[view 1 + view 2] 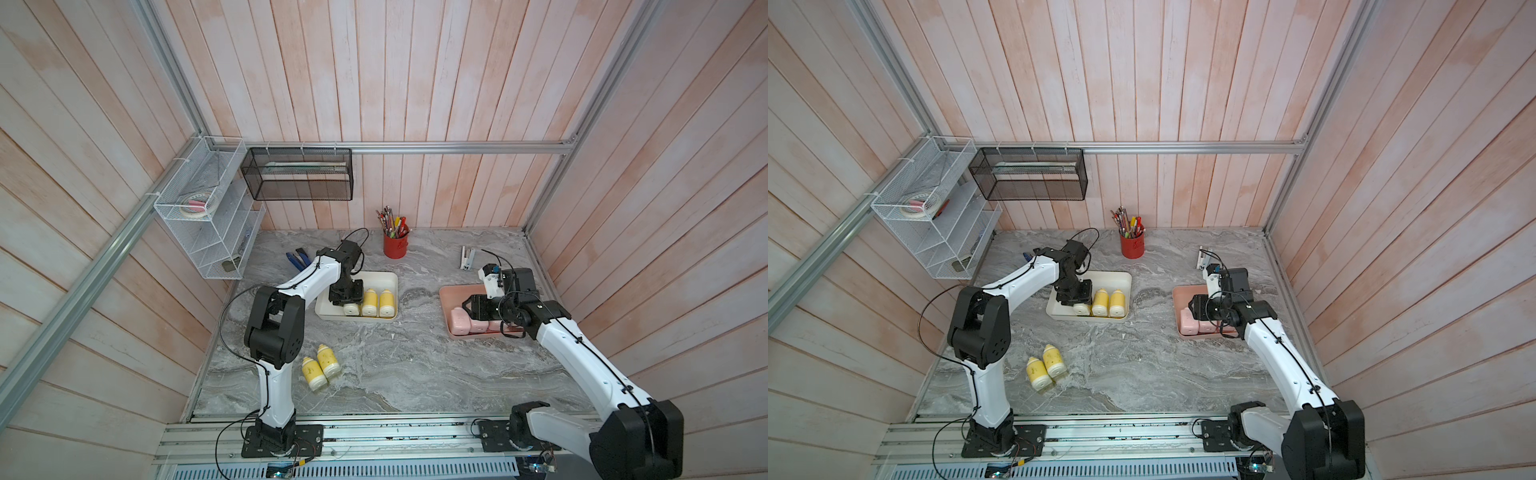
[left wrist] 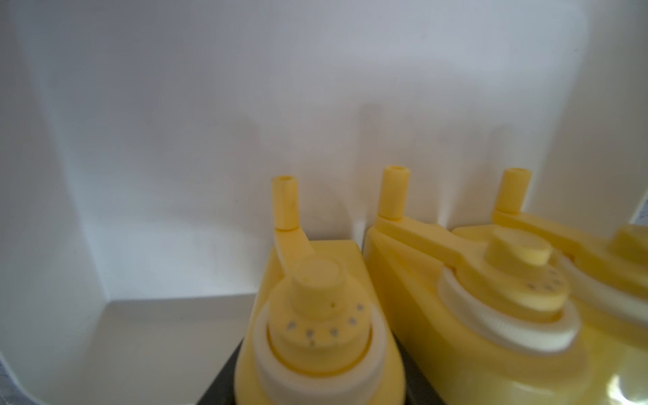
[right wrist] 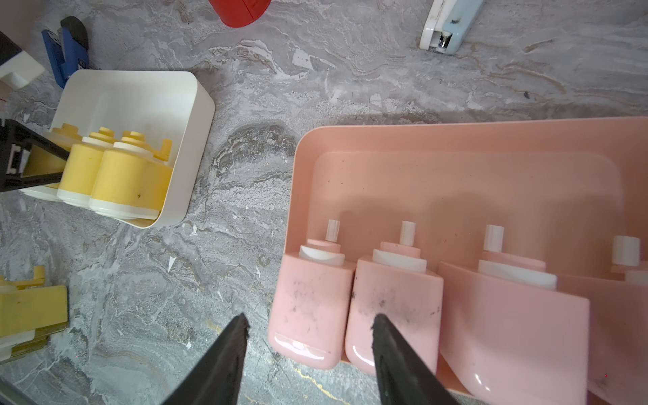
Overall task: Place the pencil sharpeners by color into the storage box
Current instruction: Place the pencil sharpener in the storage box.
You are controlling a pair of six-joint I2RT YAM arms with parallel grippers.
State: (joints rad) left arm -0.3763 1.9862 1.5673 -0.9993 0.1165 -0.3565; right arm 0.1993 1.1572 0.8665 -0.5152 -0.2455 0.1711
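The grey desk is the biggest thing here. Two boxes sit on it, well apart: a white box and a pink box.

The left end effector is down inside the white box. It is clenched on a yellow sharpener at one end of a row. Two more yellow sharpeners lie just beside it, side by side. Another pair of yellow sharpeners lies on the bare desk near the left arm, touching each other.

Four pink sharpeners lie in a row in the pink box, side by side. The right end effector hangs over the edge of that box. It is released and holds nothing. One finger is above a pink sharpener, and the other is above the desk.

A red cup full of pencils stands at the back of the desk. A small stapler lies near the pink box.
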